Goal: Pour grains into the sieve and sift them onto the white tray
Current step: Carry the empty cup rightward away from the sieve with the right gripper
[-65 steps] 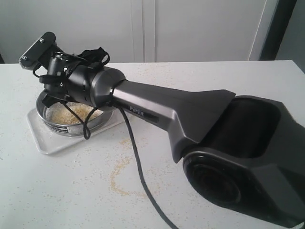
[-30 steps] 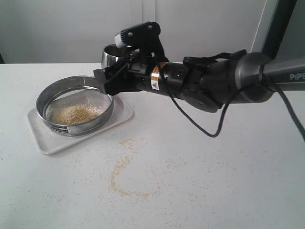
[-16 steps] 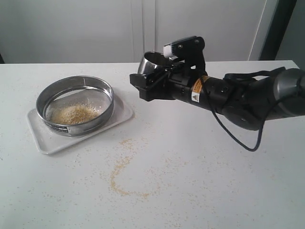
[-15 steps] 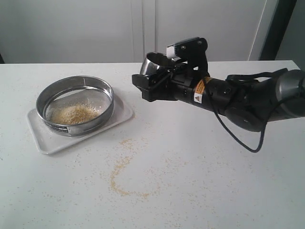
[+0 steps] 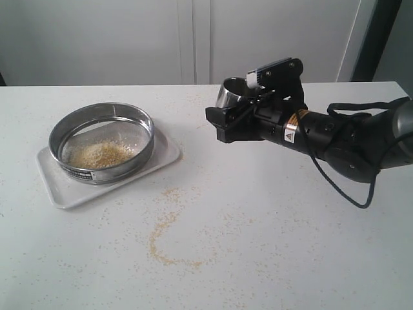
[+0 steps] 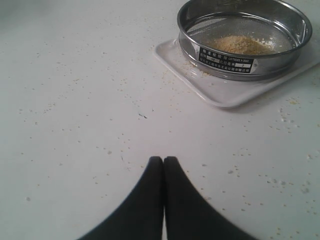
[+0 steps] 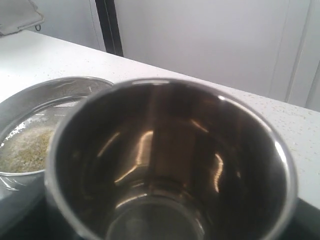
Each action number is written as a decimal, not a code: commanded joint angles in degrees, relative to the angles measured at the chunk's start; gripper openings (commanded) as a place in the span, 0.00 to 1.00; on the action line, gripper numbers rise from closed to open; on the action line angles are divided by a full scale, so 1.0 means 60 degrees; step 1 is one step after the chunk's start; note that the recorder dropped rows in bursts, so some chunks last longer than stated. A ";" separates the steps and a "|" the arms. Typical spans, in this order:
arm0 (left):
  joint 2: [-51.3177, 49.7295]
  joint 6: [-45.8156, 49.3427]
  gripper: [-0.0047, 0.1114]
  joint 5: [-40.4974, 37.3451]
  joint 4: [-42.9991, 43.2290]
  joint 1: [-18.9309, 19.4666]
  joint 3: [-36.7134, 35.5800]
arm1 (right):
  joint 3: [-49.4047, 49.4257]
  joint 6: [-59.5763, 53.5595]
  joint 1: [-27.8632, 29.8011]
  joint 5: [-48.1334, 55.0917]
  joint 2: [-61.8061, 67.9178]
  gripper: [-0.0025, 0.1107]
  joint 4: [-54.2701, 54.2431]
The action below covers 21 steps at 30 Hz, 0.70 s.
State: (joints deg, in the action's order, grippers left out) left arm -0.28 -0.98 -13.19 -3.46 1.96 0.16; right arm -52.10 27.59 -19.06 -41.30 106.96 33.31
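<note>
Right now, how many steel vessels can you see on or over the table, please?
2: the sieve, sitting on the tray, and the cup, held in the right jaws above the table. I see no others.

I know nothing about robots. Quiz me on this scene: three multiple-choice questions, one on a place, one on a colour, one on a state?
1. The sieve stands: A on the white tray; B on the bare table; C in a gripper.
2. The grains in the sieve are: A green; B golden-yellow; C black.
3. The steel cup in the right gripper is: A full; B lidded; C empty.
Answers: A, its ring sits inside the tray's rim; B, a yellow heap lies on the mesh; C, the right wrist view shows bare metal inside.
</note>
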 commanded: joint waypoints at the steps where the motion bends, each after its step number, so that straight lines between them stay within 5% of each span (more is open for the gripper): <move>1: 0.0046 -0.0040 0.04 -0.0021 -0.0064 0.0031 -0.0027 | 0.0038 -0.0169 0.0041 -0.0034 -0.0124 0.02 -0.0082; 21: 0.0046 -0.0040 0.04 -0.0021 -0.0064 0.0031 -0.0027 | 0.0038 -0.1082 0.0760 -0.0009 0.0805 0.02 -0.0871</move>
State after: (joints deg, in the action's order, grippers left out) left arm -0.28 -0.98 -13.19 -3.46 1.96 0.16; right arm -52.10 21.82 -16.10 -38.74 110.64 28.58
